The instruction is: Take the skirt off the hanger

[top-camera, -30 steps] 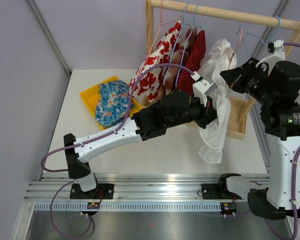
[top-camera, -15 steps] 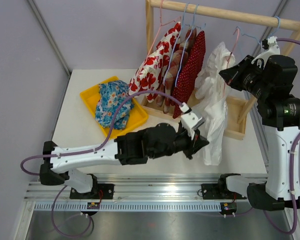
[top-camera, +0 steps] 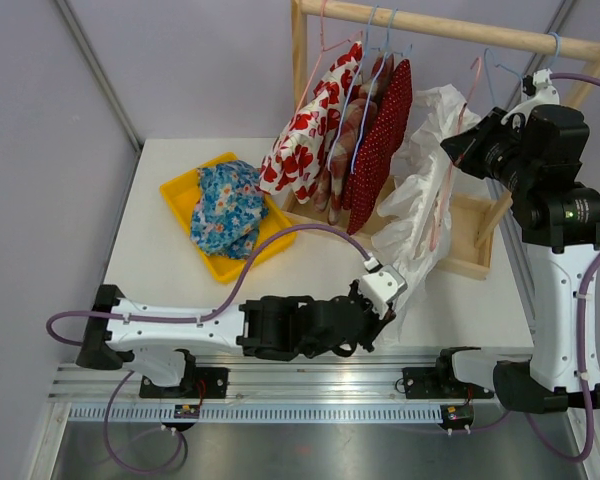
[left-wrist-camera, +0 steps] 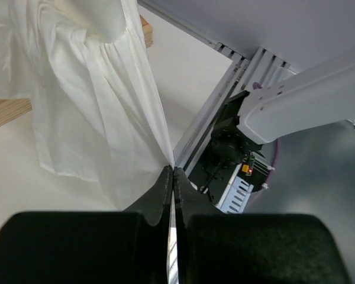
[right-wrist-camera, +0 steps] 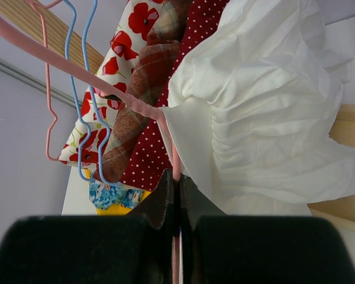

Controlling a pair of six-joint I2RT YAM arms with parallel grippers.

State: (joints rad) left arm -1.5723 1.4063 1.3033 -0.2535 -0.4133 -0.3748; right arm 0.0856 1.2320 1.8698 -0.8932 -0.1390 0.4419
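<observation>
A white skirt (top-camera: pixel 420 200) hangs on a pink wire hanger (top-camera: pixel 442 195) at the right of the rack and stretches down toward the table's front. My left gripper (top-camera: pixel 392 290) is shut on the skirt's lower hem (left-wrist-camera: pixel 160 148); the cloth runs taut from its tips. My right gripper (top-camera: pixel 458 152) is shut on the pink hanger (right-wrist-camera: pixel 175 160), holding it up beside the skirt's gathered waistband (right-wrist-camera: pixel 225 112). The hanger's arm (right-wrist-camera: pixel 77 68) runs up to the left in the right wrist view.
A wooden rack (top-camera: pixel 450 30) holds a red-floral skirt (top-camera: pixel 305 140), a plaid one and a red dotted one (top-camera: pixel 378 130) on blue and pink hangers. A yellow tray (top-camera: pixel 180 190) with a blue floral garment (top-camera: pixel 225 205) lies at the left. The rack's base (top-camera: pixel 470 235) sits behind the white skirt.
My left gripper has pulled the skirt's hem down and toward the table's front edge. The skirt is stretched longer. My right gripper holds the hanger in nearly the same place.
</observation>
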